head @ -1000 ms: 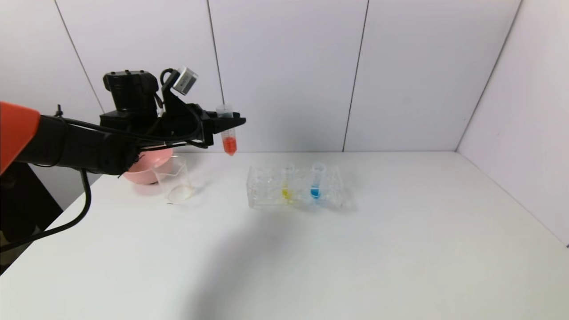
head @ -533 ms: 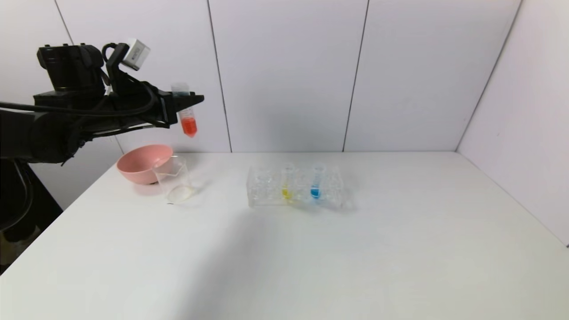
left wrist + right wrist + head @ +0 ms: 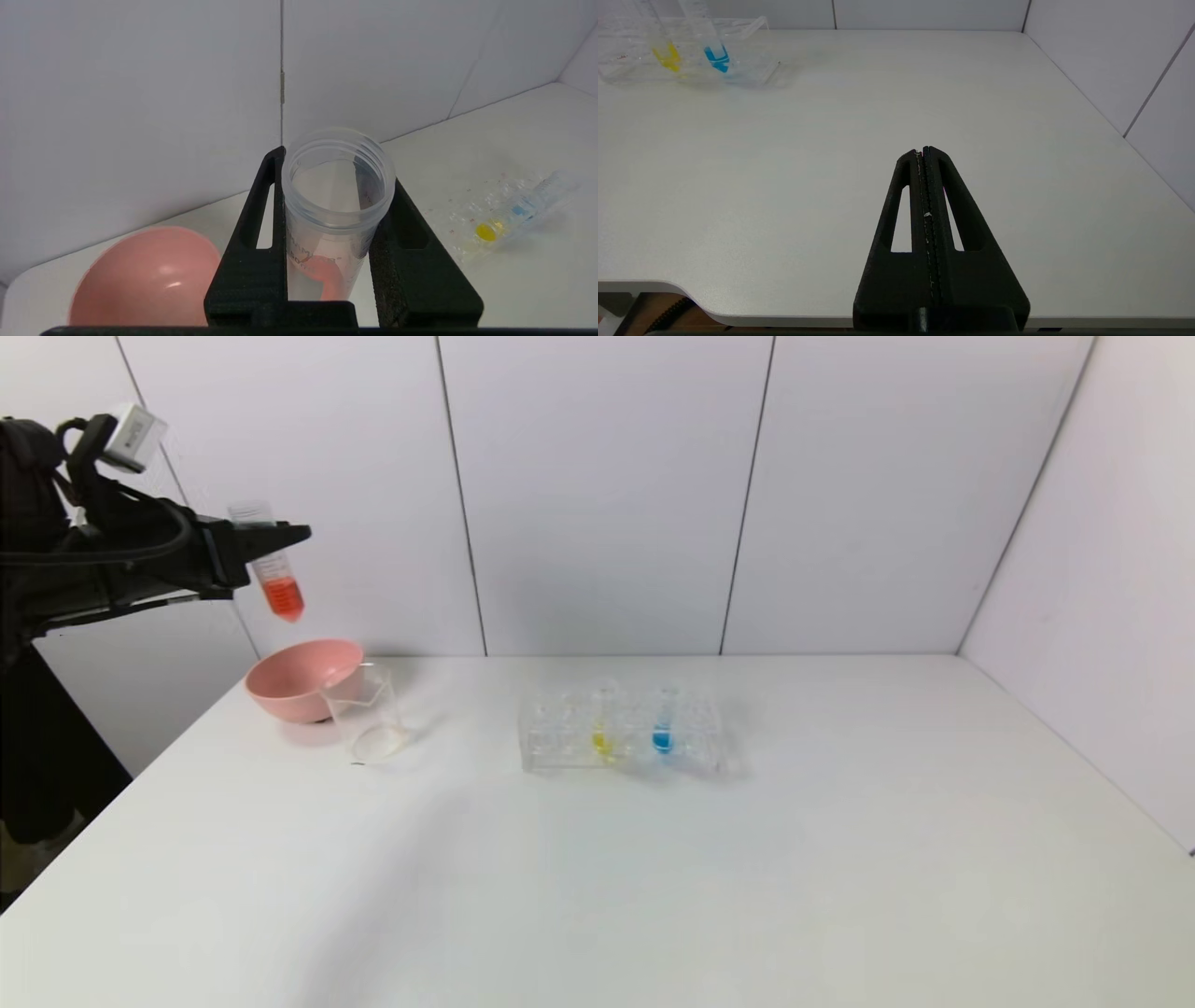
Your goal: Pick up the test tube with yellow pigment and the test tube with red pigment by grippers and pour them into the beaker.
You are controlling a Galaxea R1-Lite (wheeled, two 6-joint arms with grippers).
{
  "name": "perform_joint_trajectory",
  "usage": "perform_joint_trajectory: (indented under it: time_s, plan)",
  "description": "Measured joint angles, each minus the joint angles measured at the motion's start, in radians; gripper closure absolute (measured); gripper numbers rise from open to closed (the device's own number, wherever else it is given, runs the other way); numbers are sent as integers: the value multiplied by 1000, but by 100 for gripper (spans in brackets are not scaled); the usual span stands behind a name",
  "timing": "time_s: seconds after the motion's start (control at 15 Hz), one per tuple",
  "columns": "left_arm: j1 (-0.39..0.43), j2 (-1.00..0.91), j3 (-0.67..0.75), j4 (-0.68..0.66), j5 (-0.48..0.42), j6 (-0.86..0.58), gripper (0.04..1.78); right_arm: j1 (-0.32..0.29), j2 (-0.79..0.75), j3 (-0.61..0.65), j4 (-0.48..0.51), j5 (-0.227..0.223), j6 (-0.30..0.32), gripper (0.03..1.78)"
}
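Left gripper (image 3: 280, 534): black, with small white box on top. Slim clear plastic test tube with red pigment (image 3: 272, 569): red-orange liquid in tip, faint printed marks on wall. Round pink bowl (image 3: 297, 683): plain pink, glossy highlight inside. Small clear beaker (image 3: 366, 714): colourless. Clear plastic tube rack (image 3: 560, 733): colourless. Clear test tube with yellow pigment (image 3: 602, 728): yellow at bottom. Clear tube beside it (image 3: 663, 723): blue at bottom. Table (image 3: 747, 877): plain white. Wall panels (image 3: 607, 495): white, dark thin seams. Right gripper (image 3: 923, 151): black.
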Motion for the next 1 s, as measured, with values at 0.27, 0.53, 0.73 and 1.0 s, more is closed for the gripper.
perform_joint_trajectory:
  time_s: [0.27,0.53,0.73,1.0]
  plan:
    - [153,-29,30,-6,-45,-27,132,0,0,0,0,0,0,170]
    - [196,-33,53,-6,-45,-31,132,0,0,0,0,0,0,170]
    - [195,-33,65,-7,-39,-33,132,0,0,0,0,0,0,170]
    - [193,-18,67,-9,5,-22,132,0,0,0,0,0,0,170]
